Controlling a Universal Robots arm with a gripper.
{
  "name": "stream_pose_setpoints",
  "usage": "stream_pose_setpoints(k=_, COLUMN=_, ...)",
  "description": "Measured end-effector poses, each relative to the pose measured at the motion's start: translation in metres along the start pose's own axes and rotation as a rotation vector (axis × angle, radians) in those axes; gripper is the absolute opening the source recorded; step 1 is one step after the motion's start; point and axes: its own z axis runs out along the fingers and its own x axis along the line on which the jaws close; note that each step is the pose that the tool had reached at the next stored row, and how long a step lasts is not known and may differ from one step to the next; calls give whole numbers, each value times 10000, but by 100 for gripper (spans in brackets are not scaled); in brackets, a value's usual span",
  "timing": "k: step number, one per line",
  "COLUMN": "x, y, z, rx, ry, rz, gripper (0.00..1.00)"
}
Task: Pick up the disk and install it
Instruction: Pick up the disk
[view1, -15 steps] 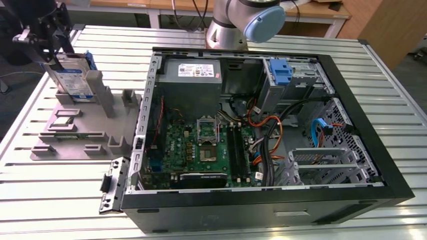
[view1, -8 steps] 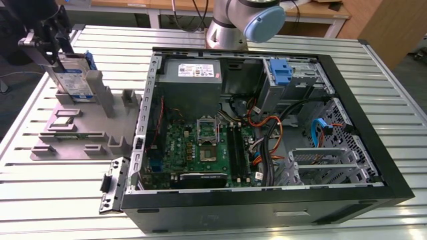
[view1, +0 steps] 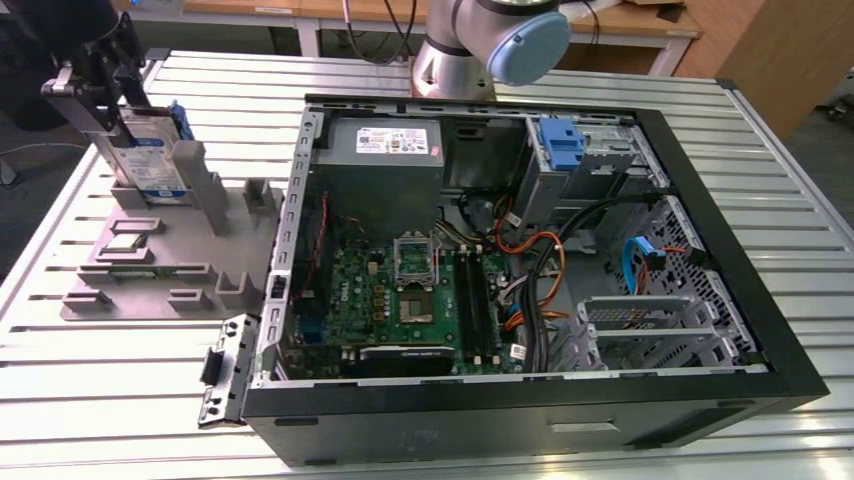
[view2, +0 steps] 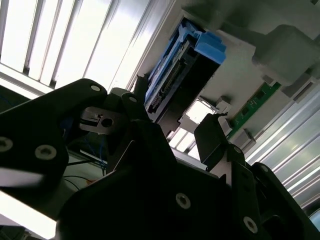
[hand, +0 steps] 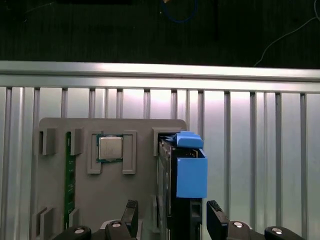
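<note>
I see the disk (view1: 147, 165) standing upright on its edge in a slot of the grey holder (view1: 187, 250), at the exterior view's left of the open computer case (view1: 787, 370). It has a silver body with a white-and-blue label, and a blue bracket (hand: 191, 172) sits at one edge.

Gripper (hand: 172, 206) pointing down, fingers (hand: 215, 216) apart
</note>
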Motion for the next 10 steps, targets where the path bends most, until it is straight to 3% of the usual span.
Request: stream_pose_setpoints(k=10, x=-68, y=0, z=24, rx=2, ry=-1, rz=-2, gripper=65)
